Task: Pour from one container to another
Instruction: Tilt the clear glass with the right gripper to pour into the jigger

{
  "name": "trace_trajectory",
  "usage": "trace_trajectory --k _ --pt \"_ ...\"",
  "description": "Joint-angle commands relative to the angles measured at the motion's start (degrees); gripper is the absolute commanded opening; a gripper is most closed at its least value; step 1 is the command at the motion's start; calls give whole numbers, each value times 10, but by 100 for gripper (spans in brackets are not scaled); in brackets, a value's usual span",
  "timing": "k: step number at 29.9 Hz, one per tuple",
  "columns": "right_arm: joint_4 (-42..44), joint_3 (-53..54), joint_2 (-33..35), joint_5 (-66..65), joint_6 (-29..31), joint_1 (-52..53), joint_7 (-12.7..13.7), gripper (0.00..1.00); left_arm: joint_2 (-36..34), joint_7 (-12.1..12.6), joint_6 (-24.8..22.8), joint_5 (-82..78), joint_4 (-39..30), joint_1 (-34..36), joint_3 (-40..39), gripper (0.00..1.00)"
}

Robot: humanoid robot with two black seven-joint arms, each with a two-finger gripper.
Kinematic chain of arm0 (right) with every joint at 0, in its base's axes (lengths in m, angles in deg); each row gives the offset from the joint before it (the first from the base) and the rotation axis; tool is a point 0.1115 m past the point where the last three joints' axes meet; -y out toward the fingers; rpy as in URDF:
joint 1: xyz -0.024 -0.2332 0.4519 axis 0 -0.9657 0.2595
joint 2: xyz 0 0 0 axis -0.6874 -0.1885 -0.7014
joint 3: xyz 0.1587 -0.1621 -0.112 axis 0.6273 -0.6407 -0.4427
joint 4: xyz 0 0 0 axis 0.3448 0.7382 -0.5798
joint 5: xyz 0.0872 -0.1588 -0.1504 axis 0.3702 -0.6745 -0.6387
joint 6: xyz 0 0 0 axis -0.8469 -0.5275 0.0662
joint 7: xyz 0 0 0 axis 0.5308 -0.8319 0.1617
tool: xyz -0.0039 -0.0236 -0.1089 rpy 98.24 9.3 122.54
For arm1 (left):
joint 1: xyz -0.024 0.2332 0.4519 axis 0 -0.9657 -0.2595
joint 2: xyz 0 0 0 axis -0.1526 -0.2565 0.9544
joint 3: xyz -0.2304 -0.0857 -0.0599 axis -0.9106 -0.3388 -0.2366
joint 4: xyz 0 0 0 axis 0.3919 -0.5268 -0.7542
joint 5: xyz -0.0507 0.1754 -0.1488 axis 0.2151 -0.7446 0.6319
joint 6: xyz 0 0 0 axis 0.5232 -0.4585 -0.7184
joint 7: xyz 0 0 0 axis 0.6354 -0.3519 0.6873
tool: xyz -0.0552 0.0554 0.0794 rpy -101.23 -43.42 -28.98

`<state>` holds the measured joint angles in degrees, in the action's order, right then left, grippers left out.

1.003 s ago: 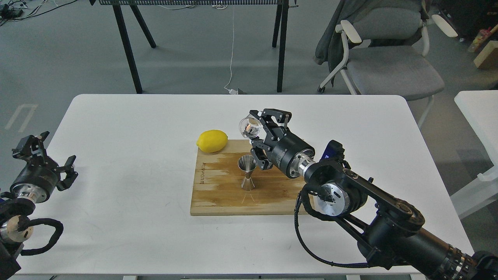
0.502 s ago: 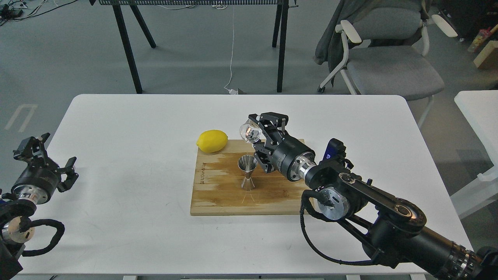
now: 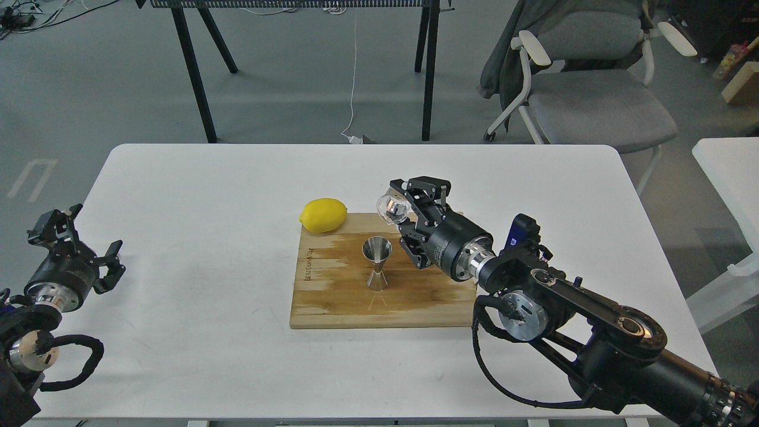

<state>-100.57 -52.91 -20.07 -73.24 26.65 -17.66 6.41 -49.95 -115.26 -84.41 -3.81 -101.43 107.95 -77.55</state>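
Observation:
A small clear glass cup (image 3: 392, 207) hangs tipped on its side above the wooden cutting board (image 3: 332, 296), its rim facing left. My right gripper (image 3: 409, 213) is shut on the cup, holding it up and to the right of the shiny steel jigger (image 3: 377, 261). The jigger stands upright on the board, apart from the cup and the gripper. My left gripper (image 3: 74, 240) is open over the table's left edge, far from both, with nothing between its fingers.
A yellow lemon (image 3: 323, 214) rests at the board's back left corner. The white table (image 3: 195, 196) carries the board. Behind the table stand black table legs (image 3: 193, 71) and a grey chair (image 3: 593, 89); another white table (image 3: 726, 172) is at right.
My right gripper with the glass cup has shifted a little right and down, away from over the jigger. My left gripper has drifted slightly down and right.

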Motion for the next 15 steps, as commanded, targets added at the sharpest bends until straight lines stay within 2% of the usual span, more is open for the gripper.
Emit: trace_trajectory --k 1,15 --pt "2 -11 0 -9 0 0 0 46 0 0 0 0 0 1 0 99" --pt "3 -19 0 -31 2 2 2 46 0 0 0 0 1 1 0 99"
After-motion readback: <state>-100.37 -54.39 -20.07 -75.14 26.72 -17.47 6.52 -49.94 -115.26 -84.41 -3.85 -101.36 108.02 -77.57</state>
